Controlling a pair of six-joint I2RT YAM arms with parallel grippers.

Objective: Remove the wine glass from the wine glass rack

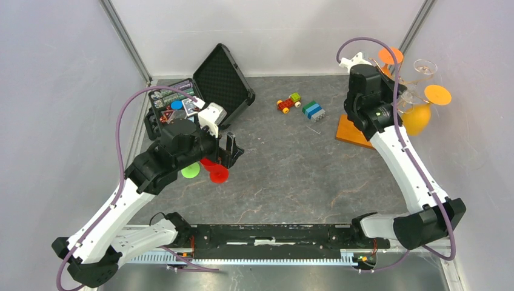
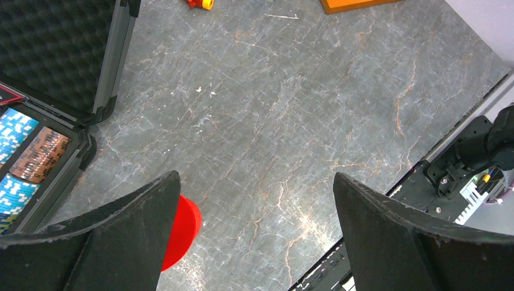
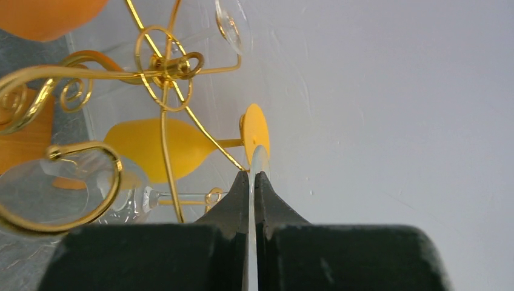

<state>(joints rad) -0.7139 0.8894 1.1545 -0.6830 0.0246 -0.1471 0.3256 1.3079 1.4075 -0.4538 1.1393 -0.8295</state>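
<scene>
My left tool [image 2: 256, 177] hangs high over the grey veined surface [image 2: 273, 109]. Its two matte black fingers are spread wide with nothing between them, one flat red disc [image 2: 182, 227] just beside the left finger and a foam-lined black case [image 2: 54, 48] beyond. Farther off, my right arm stretches up to the wine glass rack [image 3: 163, 66] — thin gold wire in curled scrolls. There my right tool [image 3: 251, 176] pinches the thin foot of one clear wine glass [image 3: 60, 197], its stem at a small gold loop, beside one yellow glass [image 3: 157, 148].
</scene>
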